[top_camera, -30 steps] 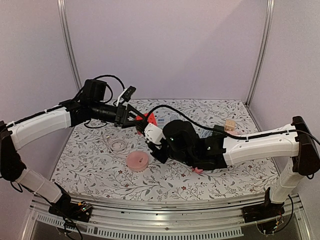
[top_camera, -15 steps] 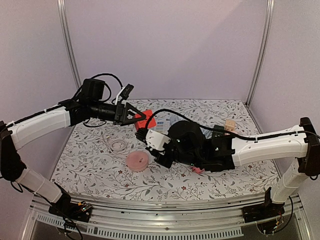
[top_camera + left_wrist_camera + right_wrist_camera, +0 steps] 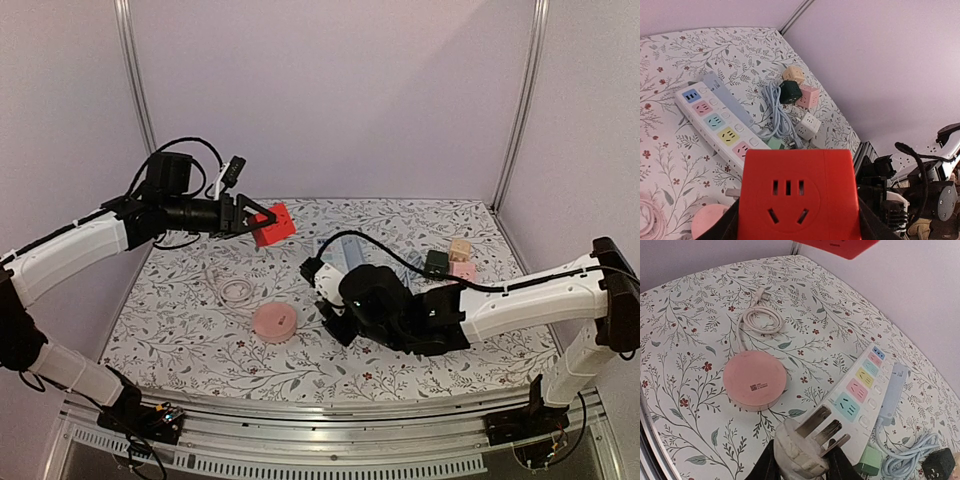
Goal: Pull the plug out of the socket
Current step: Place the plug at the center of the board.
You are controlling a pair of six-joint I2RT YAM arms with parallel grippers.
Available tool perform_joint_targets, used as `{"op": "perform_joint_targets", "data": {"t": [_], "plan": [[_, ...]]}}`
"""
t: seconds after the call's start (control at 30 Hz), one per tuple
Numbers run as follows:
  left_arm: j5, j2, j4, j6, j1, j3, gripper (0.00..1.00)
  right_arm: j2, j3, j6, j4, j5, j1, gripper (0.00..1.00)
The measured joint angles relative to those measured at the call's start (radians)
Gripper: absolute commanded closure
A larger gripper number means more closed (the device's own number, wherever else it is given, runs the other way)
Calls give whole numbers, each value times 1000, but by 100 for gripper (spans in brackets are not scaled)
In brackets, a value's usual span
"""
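Plug (image 3: 796,451), prongs outward from right gripper (image 3: 804,465)

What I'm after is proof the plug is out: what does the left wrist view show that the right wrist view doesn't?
Only the left wrist view: the red socket's slotted face, nothing plugged in, gripped by the left jaws, plus beige, pink and white cube adapters. Only the right wrist view: the white plug's three bare prongs, held in the right jaws, and the whole pink disc. Both: the power strip with coloured outlets.
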Motion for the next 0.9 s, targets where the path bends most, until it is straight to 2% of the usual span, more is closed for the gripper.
{"op": "perform_joint_targets", "data": {"t": [0.3,0.47,0.9], "plan": [[-18,-1,-4,-1,5,-6,100,55,-45,184,-1,-1,0,87],[-19,-1,-4,-1,5,-6,100,114,-50,236,-2,-6,0,83],[-23,-1,-6,-1,5,-6,100,138,-68,292,13,-8,-1,41]]}}
